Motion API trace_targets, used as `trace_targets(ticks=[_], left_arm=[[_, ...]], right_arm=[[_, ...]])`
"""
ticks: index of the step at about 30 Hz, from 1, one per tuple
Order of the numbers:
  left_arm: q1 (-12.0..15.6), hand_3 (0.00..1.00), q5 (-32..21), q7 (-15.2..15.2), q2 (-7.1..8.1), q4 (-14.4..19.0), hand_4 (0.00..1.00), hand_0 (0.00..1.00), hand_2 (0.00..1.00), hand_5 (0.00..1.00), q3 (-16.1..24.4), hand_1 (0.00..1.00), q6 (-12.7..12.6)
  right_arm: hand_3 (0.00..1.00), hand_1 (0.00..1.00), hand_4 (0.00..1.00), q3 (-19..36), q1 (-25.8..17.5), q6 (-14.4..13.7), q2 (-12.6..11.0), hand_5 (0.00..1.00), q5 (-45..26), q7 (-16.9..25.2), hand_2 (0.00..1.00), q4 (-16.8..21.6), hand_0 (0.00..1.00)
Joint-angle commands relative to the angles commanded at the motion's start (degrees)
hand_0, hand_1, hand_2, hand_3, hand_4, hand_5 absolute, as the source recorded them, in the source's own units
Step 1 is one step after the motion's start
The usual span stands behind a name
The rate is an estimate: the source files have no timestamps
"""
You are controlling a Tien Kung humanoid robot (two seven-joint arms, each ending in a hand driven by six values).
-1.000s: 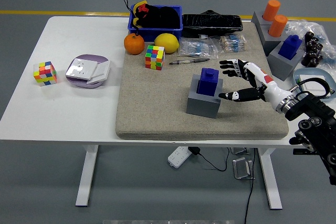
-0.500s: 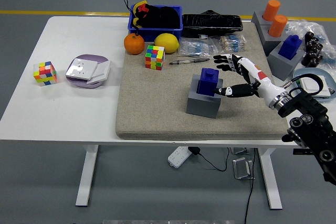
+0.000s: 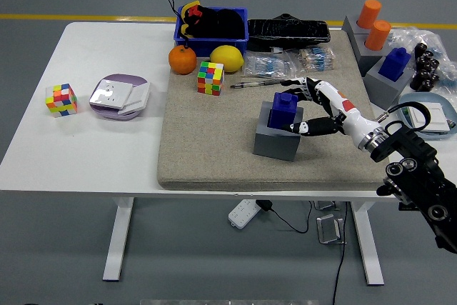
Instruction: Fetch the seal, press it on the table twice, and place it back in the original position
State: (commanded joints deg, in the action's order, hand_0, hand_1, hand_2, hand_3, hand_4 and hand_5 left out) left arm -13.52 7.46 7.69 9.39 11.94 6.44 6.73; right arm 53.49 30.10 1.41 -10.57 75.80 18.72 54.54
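Head view: right hand point(image 3: 305, 107) open around seal point(image 3: 285, 108), pen point(image 3: 257, 83) behind.

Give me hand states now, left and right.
Left hand: not in view.
Right hand: open, fingers spread around the blue seal on its grey base, not yet gripping it.

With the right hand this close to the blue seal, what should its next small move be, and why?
Probably close the fingers around the blue block-shaped seal. The right hand is open beside it, thumb low and fingers near the top, and the seal sits in its grey square holder, not yet lifted.
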Motion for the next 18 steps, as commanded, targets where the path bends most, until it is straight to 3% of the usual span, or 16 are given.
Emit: trace_targets(ticks=[10,11,16,17,18], left_arm=[[0.1,0.835,0.0,0.0,-0.02,0.0,0.790,0.814,0.787,0.402,-0.3,0.813,0.0],[0.2,0.835,-0.1,0.0,-0.03,0.0,0.791,0.814,0.786,0.403,-0.4,0.814,0.0],[0.2,0.835,0.0,0.0,-0.10,0.0,0.791,0.814,0.786,0.403,-0.2,0.814,0.0],[0.2,0.835,0.1,0.0,-0.11,0.0,0.791,0.814,0.787,0.401,-0.2,0.814,0.0],[0.2,0.835,0.1,0.0,-0.12,0.0,0.791,0.814,0.787,0.401,-0.2,0.814,0.0]], right_arm=[[0.712,0.636,0.963,-2.1,0.6,-1.5,0.3,0.002,-0.5,1.1,0.635,-1.3,0.703],[0.693,0.581,0.879,-2.2,0.6,-1.7,0.3,0.002,-0.5,1.2,0.611,-1.3,0.615],[0.693,0.581,0.879,-2.7,0.7,-3.6,0.4,0.002,-0.6,1.9,0.611,-1.6,0.615],[0.570,0.475,0.763,-2.8,0.7,-4.0,0.4,0.002,-0.5,2.1,0.496,-1.7,0.531],[0.570,0.475,0.763,-2.8,0.7,-4.4,0.4,0.002,-0.5,2.2,0.496,-1.7,0.531]])
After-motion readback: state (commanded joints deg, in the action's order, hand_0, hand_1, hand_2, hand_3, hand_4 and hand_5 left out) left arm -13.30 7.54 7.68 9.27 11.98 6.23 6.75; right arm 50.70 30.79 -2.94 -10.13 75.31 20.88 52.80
